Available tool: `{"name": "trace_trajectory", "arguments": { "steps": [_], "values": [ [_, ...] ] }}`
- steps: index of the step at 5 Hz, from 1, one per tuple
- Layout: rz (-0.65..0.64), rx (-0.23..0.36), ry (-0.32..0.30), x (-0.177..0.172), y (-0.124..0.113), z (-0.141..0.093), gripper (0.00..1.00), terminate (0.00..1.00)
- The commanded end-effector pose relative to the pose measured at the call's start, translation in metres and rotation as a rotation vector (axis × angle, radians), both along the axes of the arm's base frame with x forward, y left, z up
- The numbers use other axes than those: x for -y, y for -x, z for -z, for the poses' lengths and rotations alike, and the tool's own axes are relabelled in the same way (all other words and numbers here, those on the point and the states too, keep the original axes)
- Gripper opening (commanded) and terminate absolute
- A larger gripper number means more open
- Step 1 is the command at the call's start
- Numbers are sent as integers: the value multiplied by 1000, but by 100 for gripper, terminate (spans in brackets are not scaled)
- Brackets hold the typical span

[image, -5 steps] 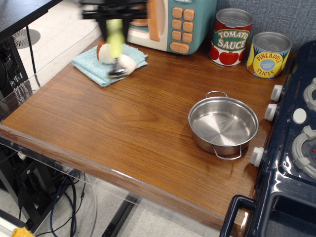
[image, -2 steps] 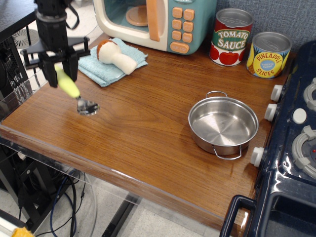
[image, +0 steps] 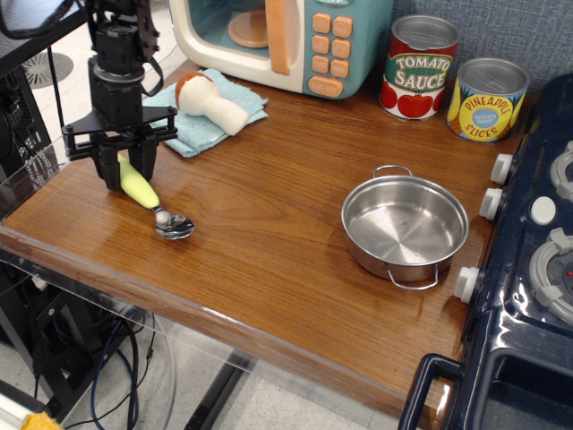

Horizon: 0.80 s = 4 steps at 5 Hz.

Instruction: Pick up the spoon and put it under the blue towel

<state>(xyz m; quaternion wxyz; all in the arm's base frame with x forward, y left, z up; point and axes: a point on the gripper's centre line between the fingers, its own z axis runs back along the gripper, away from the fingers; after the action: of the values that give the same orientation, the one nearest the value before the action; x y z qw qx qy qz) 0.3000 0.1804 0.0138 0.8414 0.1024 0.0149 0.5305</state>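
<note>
The gripper [image: 126, 167] is seen low over the near-left part of the wooden surface [image: 269, 233], its black fingers [image: 147, 159] set on either side of the upper end of the handle of the spoon [image: 154, 202]. The fingers are narrowed about the pale yellow-green handle, though firm contact with it cannot be told from this view. The spoon is laid at a slant, with the handle end raised between the fingers and the shiny silver bowl resting on the surface nearer the front edge and slightly to the right.

The blue towel [image: 192, 133] is found farther back, to the right of the gripper in this view and apart from the spoon, lying flat in front of a toy microwave [image: 286, 40]. A toy mushroom [image: 210, 100] with a brown cap and white stem is laid across the towel.

A steel pot [image: 405, 226] with two small handles is placed well to the right, near a row of white stove knobs [image: 491, 202]. At the far right, a tomato sauce can [image: 421, 67] and a pineapple slices can [image: 487, 98] are stood side by side against the back wall.
</note>
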Motion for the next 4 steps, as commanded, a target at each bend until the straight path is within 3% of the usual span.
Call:
{"name": "trace_trajectory", "arguments": {
  "steps": [1,3,4],
  "values": [
    [4,2,-37,11,5,-15,100,0],
    [54,7,-49,17,2,-33,100,0],
    [71,37,-63,20,-1,-49,100,0]
  ]
}}
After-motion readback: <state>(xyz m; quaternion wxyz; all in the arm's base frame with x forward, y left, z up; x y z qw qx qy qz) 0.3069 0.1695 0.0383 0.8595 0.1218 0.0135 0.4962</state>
